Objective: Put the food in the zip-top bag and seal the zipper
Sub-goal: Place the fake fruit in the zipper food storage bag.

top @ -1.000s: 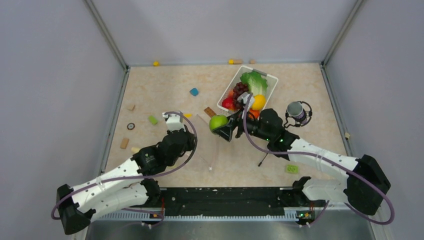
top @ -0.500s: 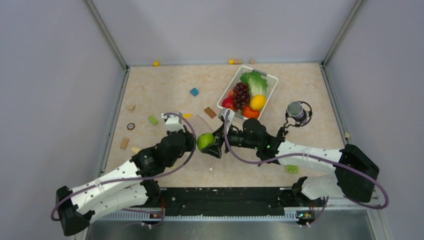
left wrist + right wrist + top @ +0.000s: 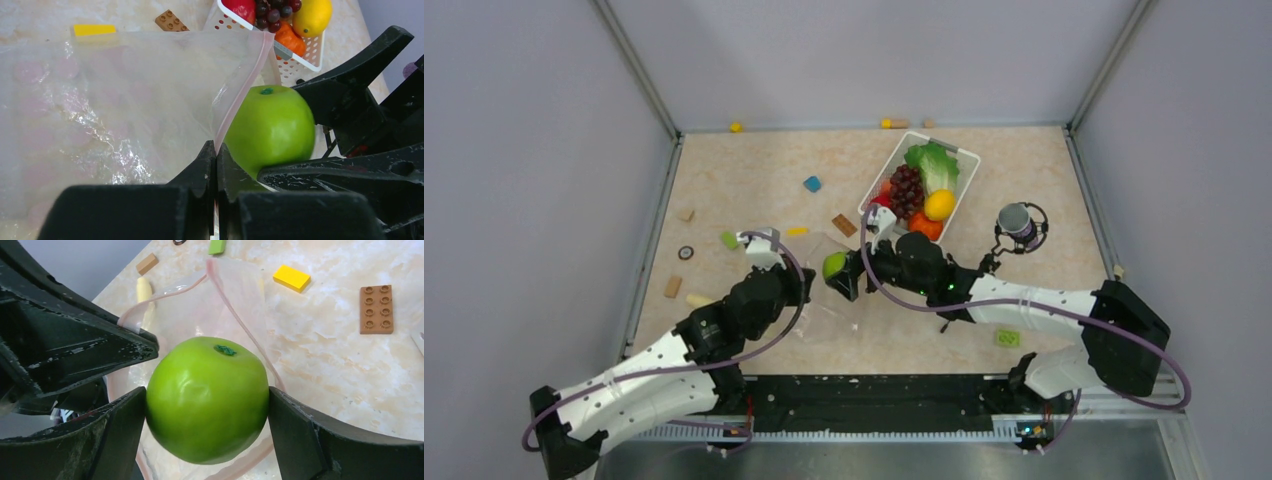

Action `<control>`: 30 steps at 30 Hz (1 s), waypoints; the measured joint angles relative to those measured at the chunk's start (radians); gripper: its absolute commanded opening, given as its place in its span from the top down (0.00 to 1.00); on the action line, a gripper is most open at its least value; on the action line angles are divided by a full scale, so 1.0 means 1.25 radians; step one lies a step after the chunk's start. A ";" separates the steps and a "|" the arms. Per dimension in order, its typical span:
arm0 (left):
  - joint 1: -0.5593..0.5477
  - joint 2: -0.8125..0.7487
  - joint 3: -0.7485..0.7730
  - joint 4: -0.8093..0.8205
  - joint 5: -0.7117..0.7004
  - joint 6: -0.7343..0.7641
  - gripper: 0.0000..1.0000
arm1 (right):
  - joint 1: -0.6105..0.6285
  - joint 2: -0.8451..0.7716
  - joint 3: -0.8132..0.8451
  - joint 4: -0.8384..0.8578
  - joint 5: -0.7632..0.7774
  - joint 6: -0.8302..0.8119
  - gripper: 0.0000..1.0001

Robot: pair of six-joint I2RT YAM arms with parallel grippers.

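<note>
A clear zip-top bag (image 3: 125, 100) lies on the table, also seen in the top view (image 3: 824, 312). My left gripper (image 3: 216, 147) is shut on its pinkish zipper (image 3: 245, 85) edge and holds the mouth up. My right gripper (image 3: 207, 405) is shut on a round green fruit (image 3: 207, 397) right at the bag's mouth (image 3: 833, 265), above the bag (image 3: 200, 310). The rest of the food is in the white basket (image 3: 969, 160): lettuce (image 3: 932, 163), grapes (image 3: 906, 185), lemon (image 3: 939, 204), orange (image 3: 924, 226) and red apple (image 3: 880, 205).
Small blocks lie scattered: blue (image 3: 812, 183), brown (image 3: 376, 309), yellow (image 3: 291, 278), green (image 3: 1007, 338). A grey cylinder in a black holder (image 3: 1016, 218) stands right of the basket. Grey walls enclose the table on three sides.
My right gripper has carried the green fruit from beside the basket leftward to the bag's mouth. My left arm has shifted slightly, still gripping the bag's edge.
</note>
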 measured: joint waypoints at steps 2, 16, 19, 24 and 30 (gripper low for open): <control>0.000 -0.010 -0.002 0.001 0.000 0.000 1.00 | 0.000 0.002 0.007 -0.009 0.009 0.007 0.13; 0.000 -0.063 -0.018 0.008 -0.010 -0.007 1.00 | 0.005 -0.050 0.020 -0.049 -0.033 0.040 0.09; 0.000 -0.081 -0.024 0.011 -0.014 -0.008 1.00 | 0.006 -0.091 0.019 -0.062 -0.010 0.054 0.09; 0.000 -0.101 -0.033 0.012 -0.022 -0.010 1.00 | 0.006 -0.145 0.001 -0.082 0.067 0.074 0.11; 0.000 -0.111 -0.035 0.013 -0.025 -0.010 1.00 | 0.006 -0.133 -0.024 -0.109 0.109 0.105 0.35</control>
